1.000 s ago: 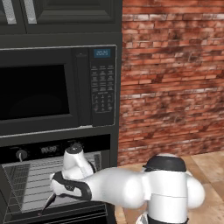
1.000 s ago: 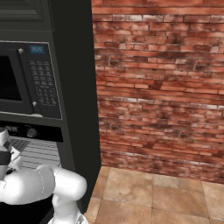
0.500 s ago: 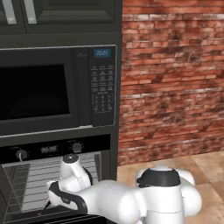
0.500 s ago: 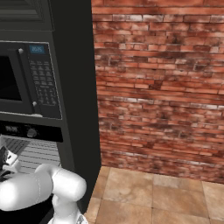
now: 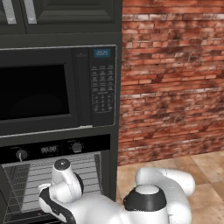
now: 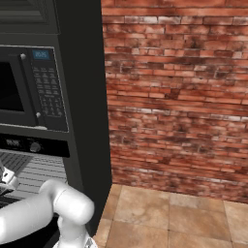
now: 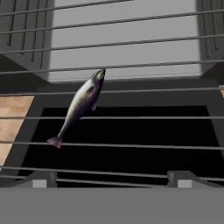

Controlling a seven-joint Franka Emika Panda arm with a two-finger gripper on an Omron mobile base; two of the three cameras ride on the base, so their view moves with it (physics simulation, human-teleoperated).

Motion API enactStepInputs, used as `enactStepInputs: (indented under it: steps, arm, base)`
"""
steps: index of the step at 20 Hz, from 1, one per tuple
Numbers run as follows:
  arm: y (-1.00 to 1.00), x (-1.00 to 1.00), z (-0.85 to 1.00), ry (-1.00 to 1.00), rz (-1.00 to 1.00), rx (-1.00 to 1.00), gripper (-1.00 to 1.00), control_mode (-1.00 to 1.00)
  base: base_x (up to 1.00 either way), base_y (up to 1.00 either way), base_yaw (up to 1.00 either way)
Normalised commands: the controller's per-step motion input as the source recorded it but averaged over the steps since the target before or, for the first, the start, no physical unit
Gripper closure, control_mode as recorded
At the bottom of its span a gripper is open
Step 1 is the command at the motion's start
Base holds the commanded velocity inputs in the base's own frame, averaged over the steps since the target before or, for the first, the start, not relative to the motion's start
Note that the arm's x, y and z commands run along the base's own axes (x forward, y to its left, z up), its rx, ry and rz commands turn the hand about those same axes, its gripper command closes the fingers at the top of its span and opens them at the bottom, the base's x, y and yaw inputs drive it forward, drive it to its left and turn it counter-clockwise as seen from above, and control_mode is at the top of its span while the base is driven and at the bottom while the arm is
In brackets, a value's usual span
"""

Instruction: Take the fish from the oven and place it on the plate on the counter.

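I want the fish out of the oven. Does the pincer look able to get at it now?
Probably yes. In the hand view the fish lies bare on the wire rack, ahead of the open pincer, with nothing between them. It lies left of centre and slanted, so a small shift may be needed.

A black microwave (image 5: 57, 89) takes up the upper left of the left base view, its dark door window on the left and a keypad panel (image 5: 102, 87) on the right, topped by a small blue-lit display (image 5: 102, 53). Dark cabinet doors (image 5: 65, 11) with pale bar handles run along the top edge above it. A red brick wall (image 6: 179, 97) covers the right side of both base views. Below the wall, at the lower right, lies a floor of tan stone tiles (image 6: 169, 218).
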Motion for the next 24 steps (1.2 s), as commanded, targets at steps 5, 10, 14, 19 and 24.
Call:
enactStepInputs:
  steps: [5,10,14,19,24]
  arm:
    - [0.29,0.43,-0.05,-0.04,0.01,0.00,-1.00,-1.00]
    - [0.11,0.21,-0.30,0.00,0.00,0.00,-1.00,-1.00]
    - [0.01,0.02,-0.56,0.00,0.00,0.00,-1.00,-1.00]
    - [0.05,0.04,-0.34,0.00,0.00,0.00,-1.00,-1.00]
    - [0.08,0.18,-0.12,-0.01,0.00,0.00,-1.00,-1.00]
  base:
    - [0.00,0.00,0.00]
    - [0.00,0.00,0.00]
    - [0.00,0.00,0.00]
    - [0.00,0.00,0.00]
    - [0.00,0.00,0.00]
